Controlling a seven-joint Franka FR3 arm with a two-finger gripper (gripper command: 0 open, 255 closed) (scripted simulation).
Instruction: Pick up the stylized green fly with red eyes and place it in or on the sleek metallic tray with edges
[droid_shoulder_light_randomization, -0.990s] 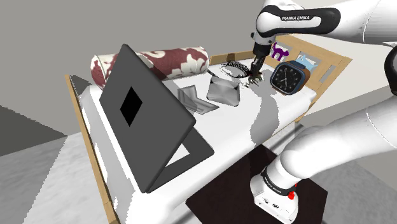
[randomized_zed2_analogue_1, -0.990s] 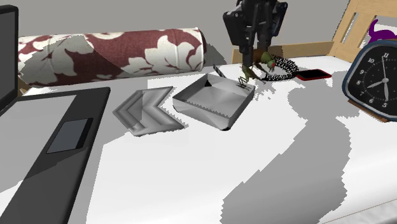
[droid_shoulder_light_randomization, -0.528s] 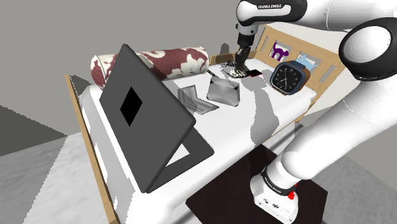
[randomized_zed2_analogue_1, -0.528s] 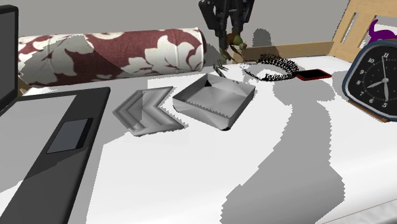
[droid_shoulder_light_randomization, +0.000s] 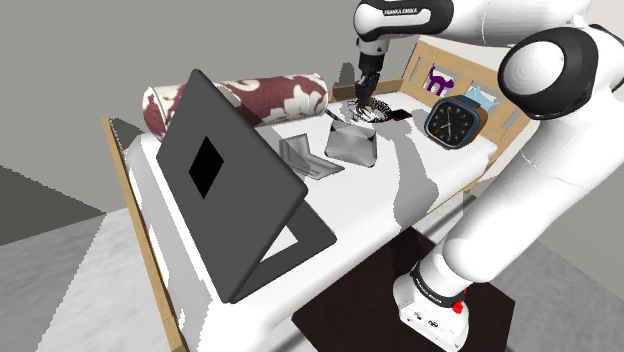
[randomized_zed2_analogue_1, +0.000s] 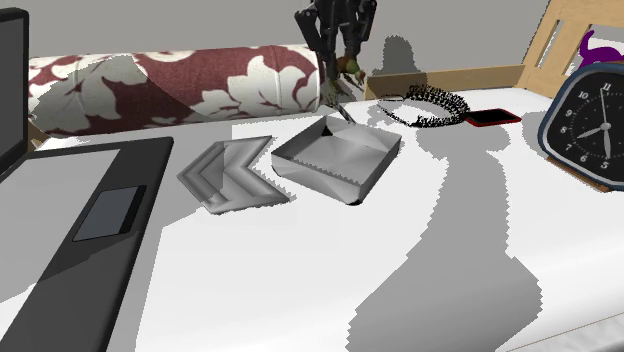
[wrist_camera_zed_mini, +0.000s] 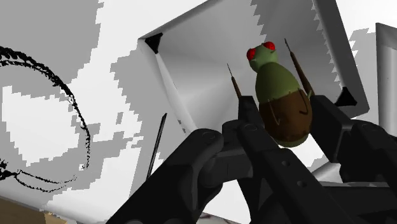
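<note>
The gripper (randomized_zed2_analogue_1: 338, 68) is carried up and toward the second exterior view's left, away from the black coil (randomized_zed2_analogue_1: 430, 105), and is now held above the far corner of the tray (randomized_zed2_analogue_1: 318, 178). The fly (randomized_zed2_analogue_1: 351, 66) is raised with it, clasped between the fingers.

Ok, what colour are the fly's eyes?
Red. The fly itself is green and brown, clearest in the wrist view.

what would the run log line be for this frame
phase: carry | gripper: shut on green fly | fly: in the air over grey tray | placed: not yet
</note>
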